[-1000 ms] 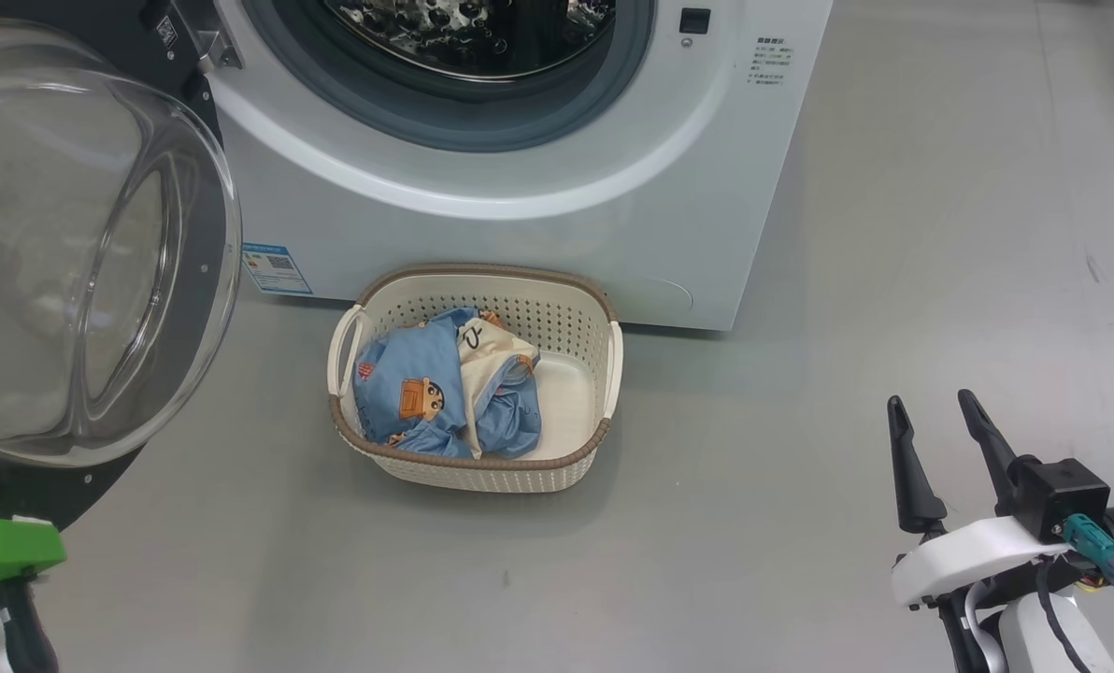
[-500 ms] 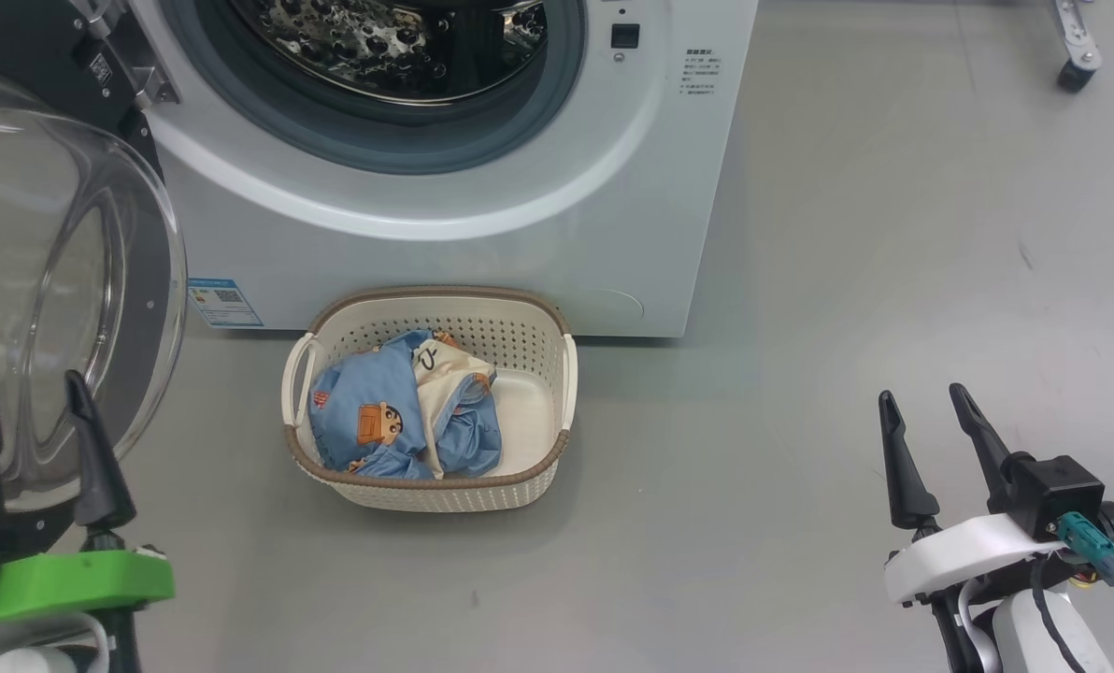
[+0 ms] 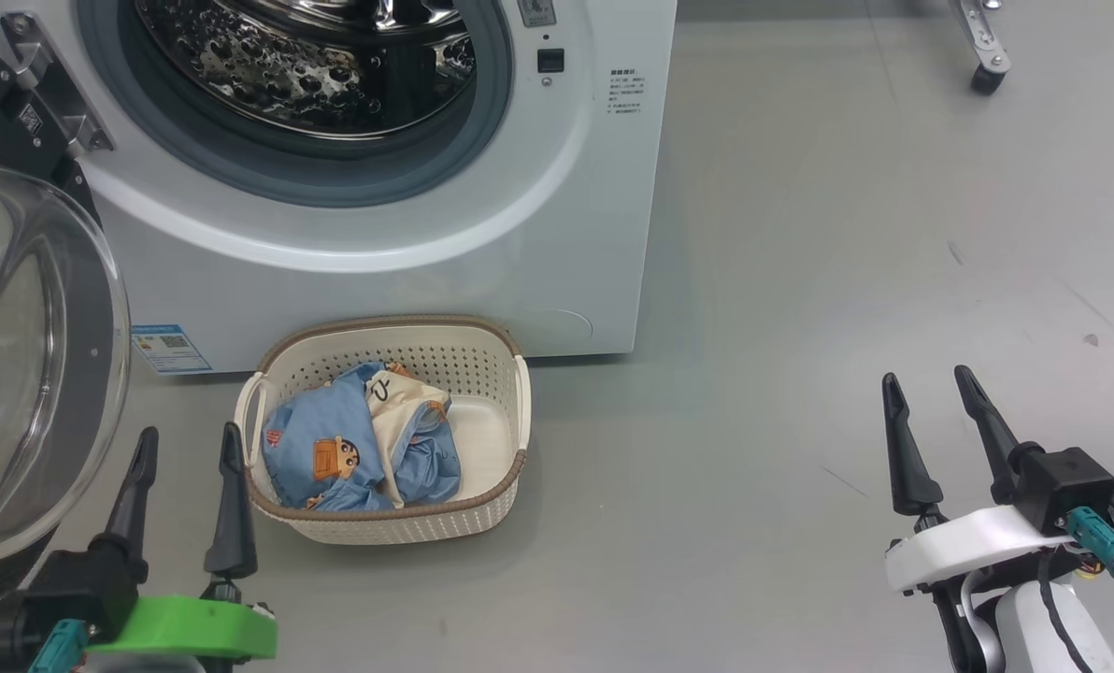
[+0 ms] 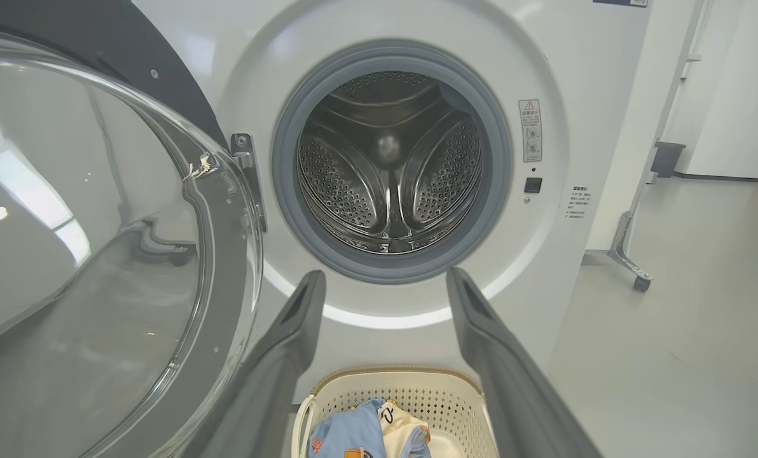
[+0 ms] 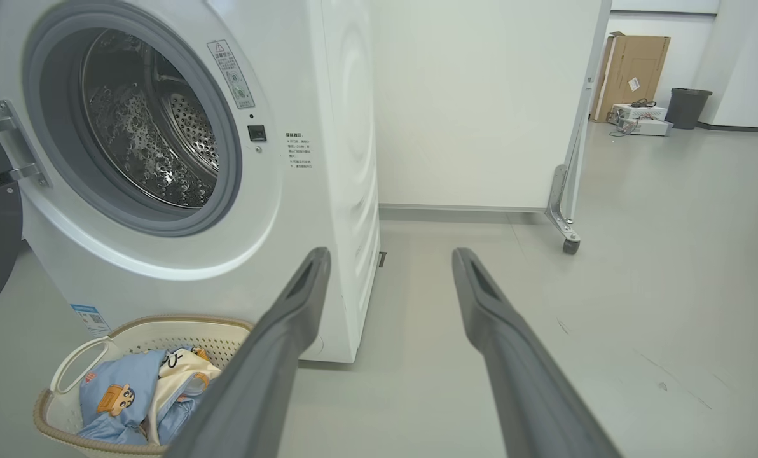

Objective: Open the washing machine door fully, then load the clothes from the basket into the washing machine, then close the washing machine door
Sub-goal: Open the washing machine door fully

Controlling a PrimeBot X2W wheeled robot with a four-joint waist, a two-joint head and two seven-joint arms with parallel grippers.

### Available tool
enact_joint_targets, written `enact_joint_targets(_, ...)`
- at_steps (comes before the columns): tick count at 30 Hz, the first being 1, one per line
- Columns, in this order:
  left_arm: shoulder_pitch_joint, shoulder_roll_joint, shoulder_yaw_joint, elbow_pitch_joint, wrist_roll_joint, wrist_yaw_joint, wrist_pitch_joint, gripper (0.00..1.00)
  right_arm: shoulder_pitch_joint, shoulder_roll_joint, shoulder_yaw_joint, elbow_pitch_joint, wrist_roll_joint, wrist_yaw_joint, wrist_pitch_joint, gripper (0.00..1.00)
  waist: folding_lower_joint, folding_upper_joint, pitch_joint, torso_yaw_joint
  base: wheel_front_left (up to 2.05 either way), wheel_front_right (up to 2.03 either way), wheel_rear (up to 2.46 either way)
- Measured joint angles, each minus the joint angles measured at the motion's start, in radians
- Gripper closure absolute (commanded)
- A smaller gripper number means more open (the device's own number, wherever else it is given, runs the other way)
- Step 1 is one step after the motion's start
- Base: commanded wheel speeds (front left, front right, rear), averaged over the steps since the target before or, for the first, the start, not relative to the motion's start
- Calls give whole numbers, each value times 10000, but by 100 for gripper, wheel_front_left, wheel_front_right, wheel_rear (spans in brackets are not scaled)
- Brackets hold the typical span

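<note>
On the floor (image 3: 800,327) just before the washing machine (image 3: 379,271) sits the basket (image 3: 384,323) with the clothes (image 3: 333,453) inside; the door (image 3: 52,374) hangs open at left. Left fingers (image 3: 232,523) beside the basket and right fingers (image 3: 905,458) well apart both stand wide, holding nothing

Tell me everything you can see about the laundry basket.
The basket is small, rectangular with rounded corners, cream plastic by the look, with perforated walls, a brown woven-look rim and a white handle at each end. It stands upright on the grey floor just before the washing machine, holding crumpled clothes at its left end.
</note>
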Motion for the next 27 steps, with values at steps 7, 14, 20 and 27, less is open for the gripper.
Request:
enact_joint_targets(7,194,27,-157,86,-73,0,0,0,32,19,10,-163,25,0,0,0,0,0,-111,-233,0,0,0)
enact_joint_targets(14,337,33,-19,316,-29,0,0,0,261,65,0,-242,25,0,0,0,0,0,-269,-455,0,0,0)
enact_joint_targets(20,454,35,-54,412,4,0,0,0,373,79,-15,-324,27,-2,0,0,0,0,-423,-563,0,0,0)
enact_joint_targets(27,465,35,-75,443,0,0,0,0,452,104,-29,-366,27,-2,0,0,0,0,-489,-577,0,0,0)
